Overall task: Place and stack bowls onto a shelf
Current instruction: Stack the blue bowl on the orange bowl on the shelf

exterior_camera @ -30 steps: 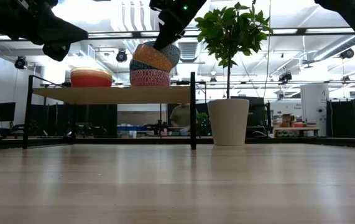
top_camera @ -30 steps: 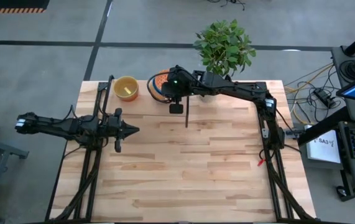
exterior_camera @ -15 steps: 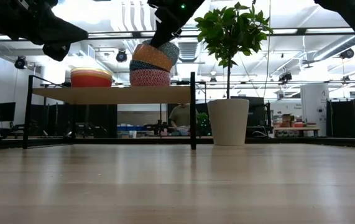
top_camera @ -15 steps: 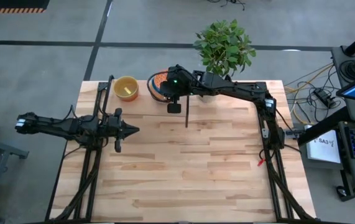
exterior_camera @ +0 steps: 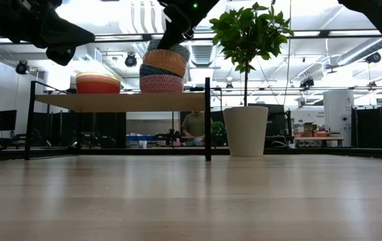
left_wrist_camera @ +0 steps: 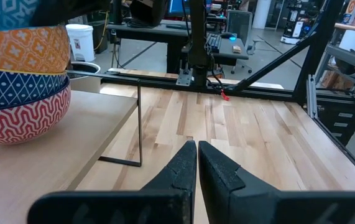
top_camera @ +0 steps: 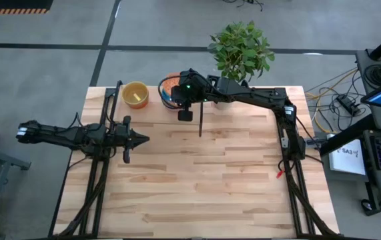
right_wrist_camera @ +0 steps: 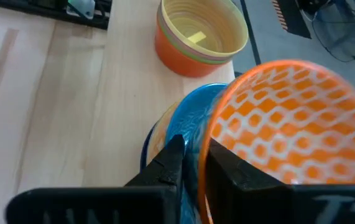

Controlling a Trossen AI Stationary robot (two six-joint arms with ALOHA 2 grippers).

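A stack of patterned bowls [exterior_camera: 161, 73] stands on the light-wood shelf [exterior_camera: 120, 102] at its right end. My right gripper [right_wrist_camera: 196, 148] is above that stack, shut on the top bowl [right_wrist_camera: 289, 124], which is orange lattice inside. The top bowl is light blue outside. Another stack, yellow on top [top_camera: 135, 94] and red-orange below [exterior_camera: 98, 84], sits further left on the shelf. My left gripper [top_camera: 143, 139] waits shut over the table, in front of the shelf. My right gripper pinches the top bowl's rim [right_wrist_camera: 209, 140], on the side toward the table's near edge. One finger [right_wrist_camera: 227, 168] is inside the bowl and one finger [right_wrist_camera: 172, 158] is outside. The fingers slant down from above. The bowl sits nested on the stack, nearly level.
A white pot [exterior_camera: 246, 130] with a leafy plant [top_camera: 241, 50] stands at the far edge, right of the shelf. Thin black shelf posts [exterior_camera: 207, 119] rise at the shelf's corners. The wooden tabletop [top_camera: 210, 180] stretches wide in front of the shelf. A person shows far behind the table [exterior_camera: 192, 125].
My right gripper has tipped the top bowl from a clear tilt to nearly level; the bowl now rests nested on the stack. The gripper has stayed shut on the rim.
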